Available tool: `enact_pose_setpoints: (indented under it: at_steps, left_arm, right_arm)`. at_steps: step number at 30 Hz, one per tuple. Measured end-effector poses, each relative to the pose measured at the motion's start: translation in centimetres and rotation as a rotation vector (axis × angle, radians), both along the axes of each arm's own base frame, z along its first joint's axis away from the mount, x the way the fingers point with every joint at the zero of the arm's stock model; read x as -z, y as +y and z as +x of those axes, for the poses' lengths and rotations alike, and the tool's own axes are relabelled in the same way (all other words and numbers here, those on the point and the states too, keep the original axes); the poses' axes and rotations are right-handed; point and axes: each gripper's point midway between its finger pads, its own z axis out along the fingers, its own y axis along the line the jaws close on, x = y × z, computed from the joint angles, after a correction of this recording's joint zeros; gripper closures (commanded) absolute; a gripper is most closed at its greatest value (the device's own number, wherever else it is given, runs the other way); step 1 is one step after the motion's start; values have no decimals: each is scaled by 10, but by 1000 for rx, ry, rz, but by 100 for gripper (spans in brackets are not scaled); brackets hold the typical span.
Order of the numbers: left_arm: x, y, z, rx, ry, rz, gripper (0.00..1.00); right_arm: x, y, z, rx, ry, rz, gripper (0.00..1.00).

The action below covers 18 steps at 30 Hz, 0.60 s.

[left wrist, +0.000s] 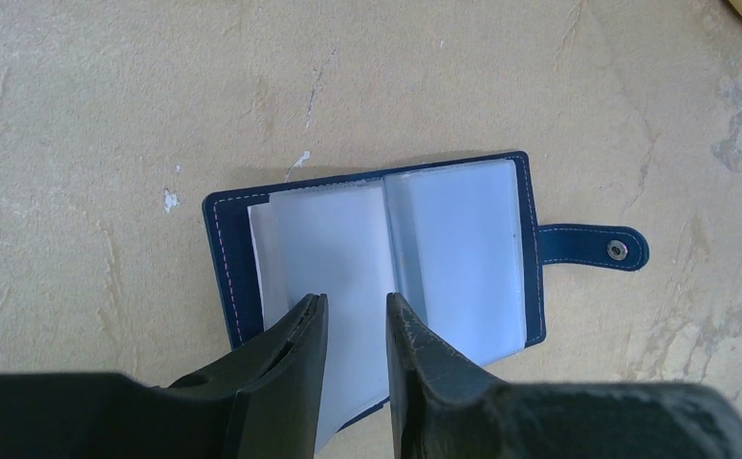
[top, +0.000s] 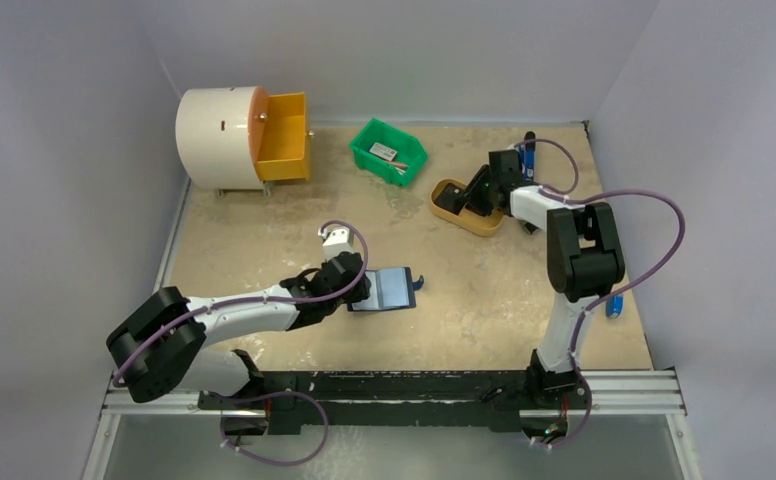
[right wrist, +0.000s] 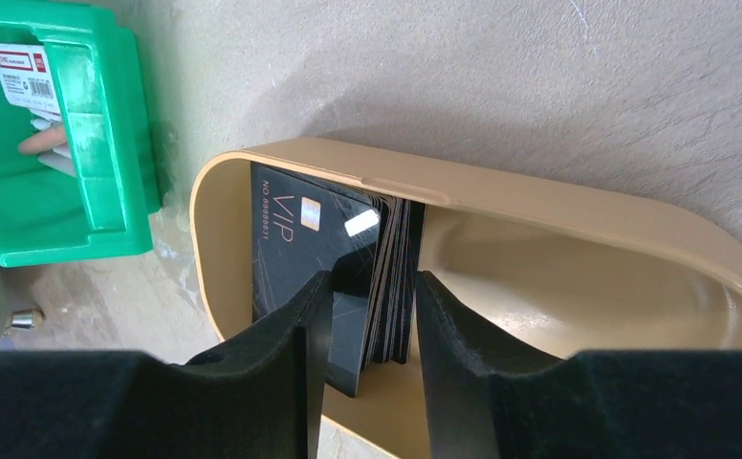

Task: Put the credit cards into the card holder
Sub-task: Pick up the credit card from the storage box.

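The navy card holder (top: pixel 392 288) (left wrist: pixel 530 239) lies open and flat on the table, its clear sleeves up and its snap tab (left wrist: pixel 597 249) pointing right. My left gripper (top: pixel 356 290) (left wrist: pixel 356 298) is part shut over its near edge. Both fingertips sit on the left sleeve page, which shows flat in the gap between them. Black credit cards (right wrist: pixel 295 239) stand on edge in a tan oval tray (top: pixel 469 220) (right wrist: pixel 558 201). My right gripper (top: pixel 467 197) (right wrist: pixel 372 275) reaches into the tray, open, with its fingers either side of the stack. The right finger touches the stack and the front VIP card leans toward the left finger.
A green bin (top: pixel 389 150) (right wrist: pixel 52 220) sits just left of the tray. At the back left is a white drum (top: pixel 219 135) with an orange drawer (top: pixel 284 140) pulled out. A blue-and-black tool (top: pixel 530 150) lies at the back right, and a small blue object (top: pixel 614 306) near the right edge.
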Motion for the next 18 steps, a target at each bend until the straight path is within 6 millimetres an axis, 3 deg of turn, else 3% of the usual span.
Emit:
enact_pose_setpoints:
  at_steps: [18]
  left_arm:
    - [0, 0, 0, 0, 1, 0, 72]
  right_arm:
    - [-3, -1, -6, 0, -15, 3, 76]
